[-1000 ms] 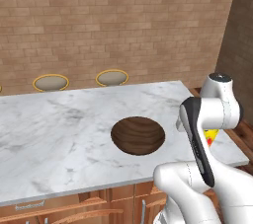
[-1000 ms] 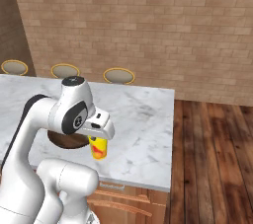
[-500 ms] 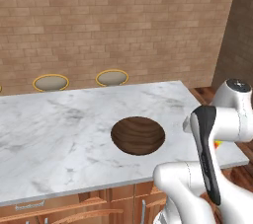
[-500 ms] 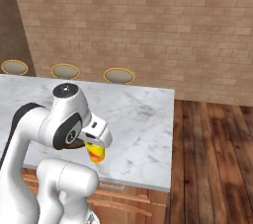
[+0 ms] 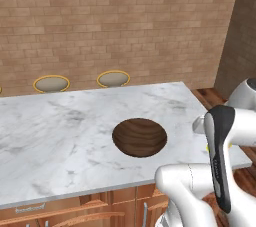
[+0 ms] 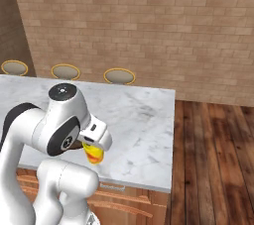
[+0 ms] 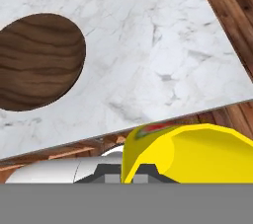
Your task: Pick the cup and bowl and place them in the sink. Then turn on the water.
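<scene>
Starting with the left base view, we see the wooden bowl [image 5: 139, 137] resting upright on the marble counter [image 5: 60, 136], mouth up, well apart from the arm. We judge it rigid, light and shallow; its rim is the sensible place to grip, since it is too wide to span.

Turning to the right base view, we see the gripper [image 6: 94, 145] closed on the yellow cup [image 6: 94, 153], which hangs tilted just over the near counter edge.

Turning to the hand view, only the cup's wall lies between the fingers, the cup's long axis along them. We judge it small, stiff, smooth and liable to slip.
</scene>
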